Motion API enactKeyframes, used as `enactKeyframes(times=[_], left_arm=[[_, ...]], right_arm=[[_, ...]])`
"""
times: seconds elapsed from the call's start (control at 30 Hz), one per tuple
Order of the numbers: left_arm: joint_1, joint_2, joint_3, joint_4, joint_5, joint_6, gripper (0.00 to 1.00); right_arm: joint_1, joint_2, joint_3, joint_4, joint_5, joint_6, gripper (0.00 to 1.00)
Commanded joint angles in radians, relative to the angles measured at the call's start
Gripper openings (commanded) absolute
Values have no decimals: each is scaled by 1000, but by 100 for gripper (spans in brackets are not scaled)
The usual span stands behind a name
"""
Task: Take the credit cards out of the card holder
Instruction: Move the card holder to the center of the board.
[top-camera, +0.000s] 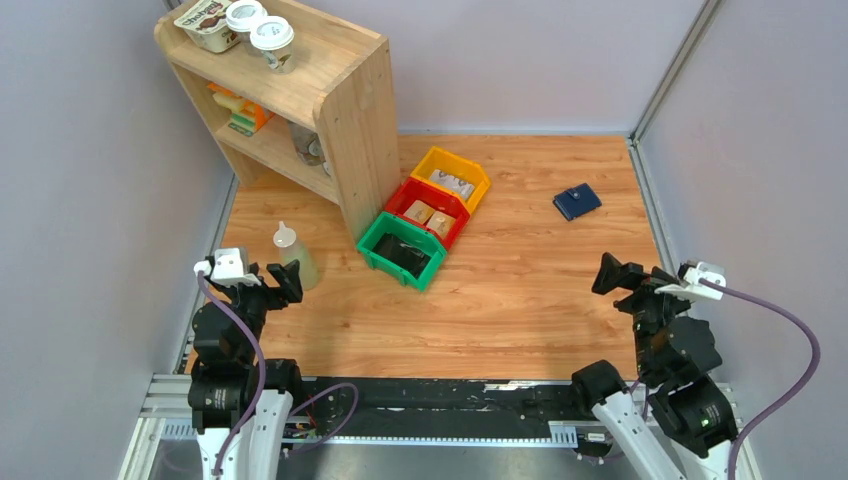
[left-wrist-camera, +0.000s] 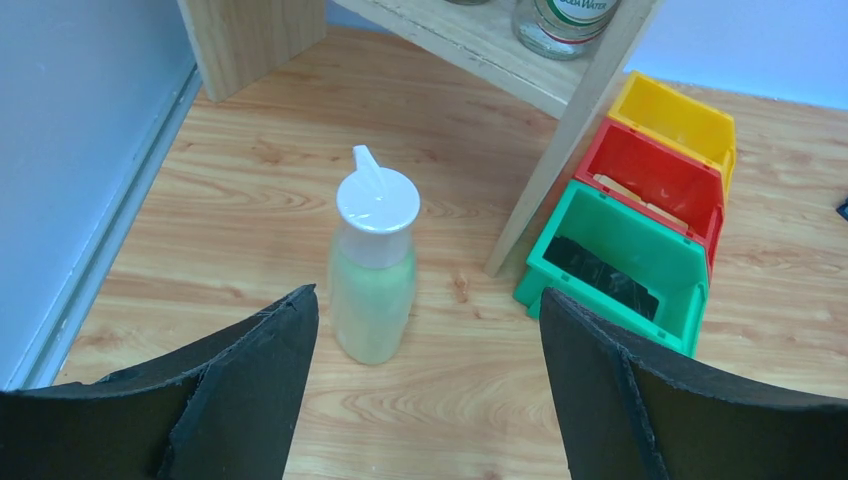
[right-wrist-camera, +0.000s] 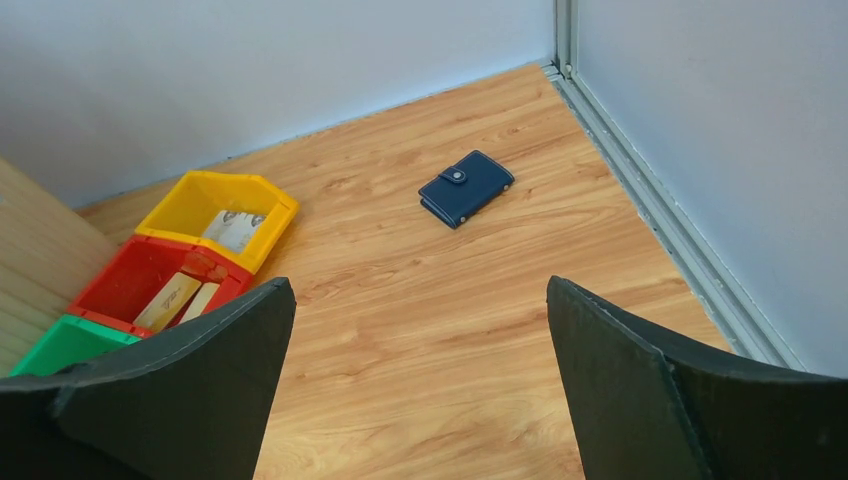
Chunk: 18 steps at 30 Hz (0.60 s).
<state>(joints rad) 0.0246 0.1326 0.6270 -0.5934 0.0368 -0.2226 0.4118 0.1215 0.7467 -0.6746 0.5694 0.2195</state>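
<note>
The navy-blue card holder (top-camera: 577, 202) lies closed and flat on the wooden table at the far right; it also shows in the right wrist view (right-wrist-camera: 466, 187) with its strap tab snapped shut. The credit cards are hidden. My right gripper (top-camera: 628, 279) is open and empty, near the front right of the table, well short of the card holder; its jaws stand wide apart in the right wrist view (right-wrist-camera: 420, 300). My left gripper (top-camera: 275, 283) is open and empty at the front left, just in front of a bottle; its jaws also stand wide apart (left-wrist-camera: 430, 310).
A pale green bottle with a white cap (top-camera: 295, 258) (left-wrist-camera: 373, 275) stands by the left gripper. Green (top-camera: 402, 250), red (top-camera: 429, 211) and yellow (top-camera: 452, 177) bins sit in a diagonal row beside a wooden shelf (top-camera: 300, 90). Grey walls close in the table on left and right.
</note>
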Motion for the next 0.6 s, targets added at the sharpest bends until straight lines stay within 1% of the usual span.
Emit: enactKeyframes(times=[0.0, 0.07, 0.2, 0.27, 0.3, 0.37, 0.4, 0.47, 0.57], left_arm=[[-3, -11, 0, 27, -8, -8, 89], [-3, -11, -1, 26, -8, -9, 90], [-3, -10, 0, 23, -17, -12, 92], [-3, -10, -3, 23, -23, -15, 94], [-3, -10, -1, 24, -23, -15, 95], [-5, -10, -1, 21, -25, -17, 98], [-5, -16, -3, 23, -26, -17, 99], [-6, -21, -4, 23, -28, -20, 100], [-11, -31, -6, 21, -28, -23, 100]], right_arm=[[4, 61, 33, 53, -8, -29, 100], [4, 87, 19, 72, -3, -5, 100], [5, 162, -9, 121, -42, 35, 100], [4, 223, -23, 145, -36, 99, 100], [4, 266, -23, 156, -31, 130, 100], [4, 352, -15, 193, -84, 147, 100], [4, 419, -9, 214, -95, 174, 100], [2, 533, 19, 219, -54, 254, 100], [-5, 725, 74, 242, -31, 282, 100]])
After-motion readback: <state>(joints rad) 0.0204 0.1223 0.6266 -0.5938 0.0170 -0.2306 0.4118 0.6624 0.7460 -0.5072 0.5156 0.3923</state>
